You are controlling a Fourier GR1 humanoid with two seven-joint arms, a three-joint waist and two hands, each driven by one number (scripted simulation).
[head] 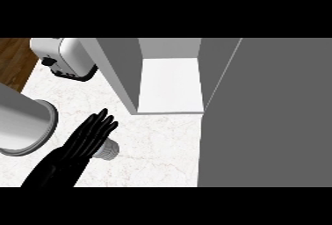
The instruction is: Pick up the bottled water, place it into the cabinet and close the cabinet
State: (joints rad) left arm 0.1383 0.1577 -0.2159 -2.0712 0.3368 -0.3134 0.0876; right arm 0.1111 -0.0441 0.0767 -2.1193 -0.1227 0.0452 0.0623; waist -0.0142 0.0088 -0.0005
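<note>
We see the left hand reaching in from about seven o'clock, its fingers held straight and together, closed round nothing. It lies over the bottled water, of which only a pale, ribbed end shows just past the hand's edge at about five o'clock of the palm; we judge the fingers to be touching or nearly touching it, though the hand hides the contact and most of the bottle. The bottle sits on the marble tabletop, well short of the cabinet, whose open white interior lies at about one o'clock from the hand. The cabinet door stands open as a broad grey panel filling the three o'clock side of the view. A toaster sits at eleven o'clock and a large grey round vessel at nine o'clock, close beside the forearm. The right hand does not show. The pick-up is not yet made, and the risks start there: straight fingers laid on the bottle could nudge it or tip it instead of wrapping it. Lifting towards the cabinet, the bottle could catch the cabinet's near wall.
</note>
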